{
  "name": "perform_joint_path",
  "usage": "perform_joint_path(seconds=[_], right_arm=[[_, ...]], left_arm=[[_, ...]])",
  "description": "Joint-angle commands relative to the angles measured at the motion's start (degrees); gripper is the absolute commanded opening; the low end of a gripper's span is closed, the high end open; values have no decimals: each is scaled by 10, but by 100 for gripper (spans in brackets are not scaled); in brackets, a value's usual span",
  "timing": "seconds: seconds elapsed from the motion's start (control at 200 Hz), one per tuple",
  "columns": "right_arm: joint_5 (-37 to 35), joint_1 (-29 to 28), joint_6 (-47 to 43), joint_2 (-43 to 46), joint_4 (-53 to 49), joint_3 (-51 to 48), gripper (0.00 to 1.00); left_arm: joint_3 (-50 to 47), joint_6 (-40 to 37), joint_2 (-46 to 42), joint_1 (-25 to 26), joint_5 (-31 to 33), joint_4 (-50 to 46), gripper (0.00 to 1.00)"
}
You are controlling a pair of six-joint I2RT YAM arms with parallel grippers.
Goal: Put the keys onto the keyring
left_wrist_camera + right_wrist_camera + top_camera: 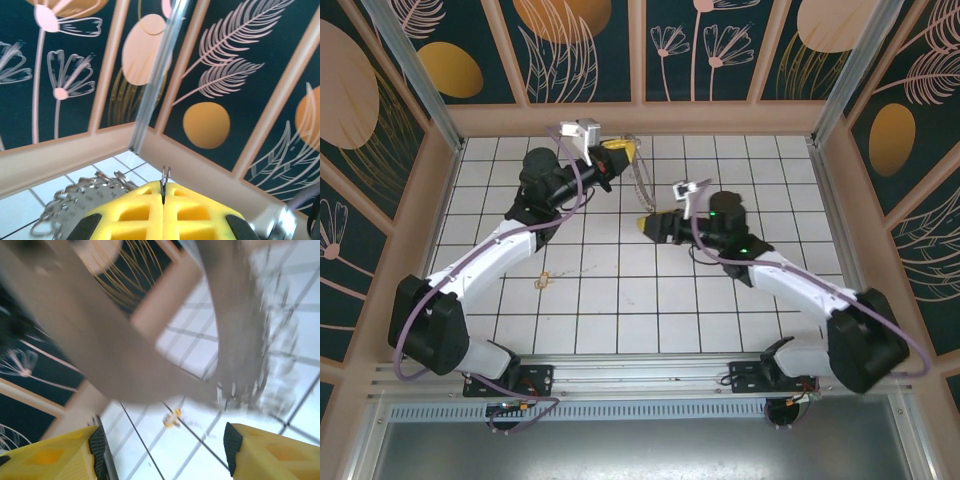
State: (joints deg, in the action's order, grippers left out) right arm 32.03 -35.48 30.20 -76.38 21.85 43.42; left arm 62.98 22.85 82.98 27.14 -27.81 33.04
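Note:
The keyring (641, 183) hangs on edge at the back of the tiled floor, fringed with silvery pieces (80, 202). My left gripper (620, 152) is shut on its thin wire, which pokes up between the yellow jaws (164, 186). The small brass key (542, 281) lies flat on a white tile in the left middle, well apart from both grippers. My right gripper (648, 224) sits just below the ring and stands open (164, 452) with nothing between its fingers. In the right wrist view the key (171, 418) shows on the floor beyond the jaws, and the keyring (245, 345) is a grey blur.
A pale wooden rail (640, 118) and patterned panels wall in the white tiled floor (640, 300) at the back and sides. Aluminium posts (415, 70) stand at the back corners. Both arm bases sit on the near rail (640, 375).

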Motion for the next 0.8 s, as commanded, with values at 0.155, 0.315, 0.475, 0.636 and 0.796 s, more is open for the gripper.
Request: perform_joint_path(seconds=[0.155, 0.315, 0.475, 0.636, 0.796], right_arm=[[-122, -115, -48, -206, -120, 181, 64], [-180, -174, -75, -344, -205, 317, 62], [-213, -217, -103, -454, -250, 435, 61], [-241, -249, -130, -533, -292, 525, 61], [-261, -275, -153, -579, -317, 583, 61]], left_arm=[[22, -13, -30, -69, 16, 0, 0], [32, 10, -27, -125, 2, 18, 0], [51, 18, -24, -161, -16, 14, 0], [64, 18, -22, -180, -18, 5, 0], [69, 25, -18, -193, -23, 9, 0]])
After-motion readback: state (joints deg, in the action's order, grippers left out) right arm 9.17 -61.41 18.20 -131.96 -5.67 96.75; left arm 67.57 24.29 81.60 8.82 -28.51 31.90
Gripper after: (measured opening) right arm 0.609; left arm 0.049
